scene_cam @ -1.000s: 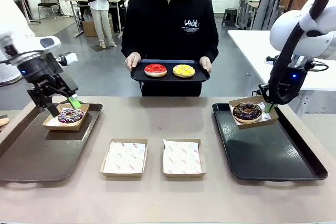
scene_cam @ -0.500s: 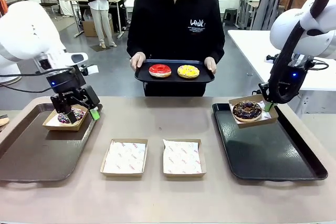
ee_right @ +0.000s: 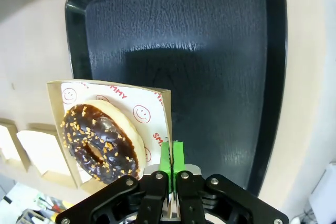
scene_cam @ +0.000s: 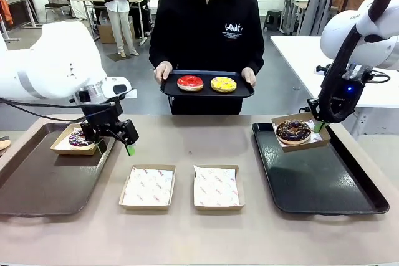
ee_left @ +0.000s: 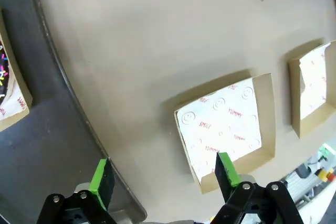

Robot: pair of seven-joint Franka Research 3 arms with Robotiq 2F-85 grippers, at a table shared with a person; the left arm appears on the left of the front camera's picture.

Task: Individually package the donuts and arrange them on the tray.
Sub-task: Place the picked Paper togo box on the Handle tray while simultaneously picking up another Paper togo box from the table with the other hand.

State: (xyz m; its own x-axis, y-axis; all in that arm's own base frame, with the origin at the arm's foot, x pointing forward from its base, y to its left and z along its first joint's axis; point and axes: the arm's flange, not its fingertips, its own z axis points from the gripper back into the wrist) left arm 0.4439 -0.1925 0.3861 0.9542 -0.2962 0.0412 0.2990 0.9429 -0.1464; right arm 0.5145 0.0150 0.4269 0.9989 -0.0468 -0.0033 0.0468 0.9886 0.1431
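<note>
On the table (scene_cam: 199, 138) we see a brown tray (scene_cam: 37, 185) left, a black tray (scene_cam: 321, 188) right, two lined boxes (scene_cam: 148, 186) between.

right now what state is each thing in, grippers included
left gripper, open, empty, above the table
right gripper, shut on the chocolate donut's box
chocolate donut, boxed, at the black tray far corner
purple sprinkled donut, boxed, on the brown tray
red donut, unboxed, on the person's tray
yellow donut, unboxed, same tray
left paper box, empty
right paper box, empty
</note>
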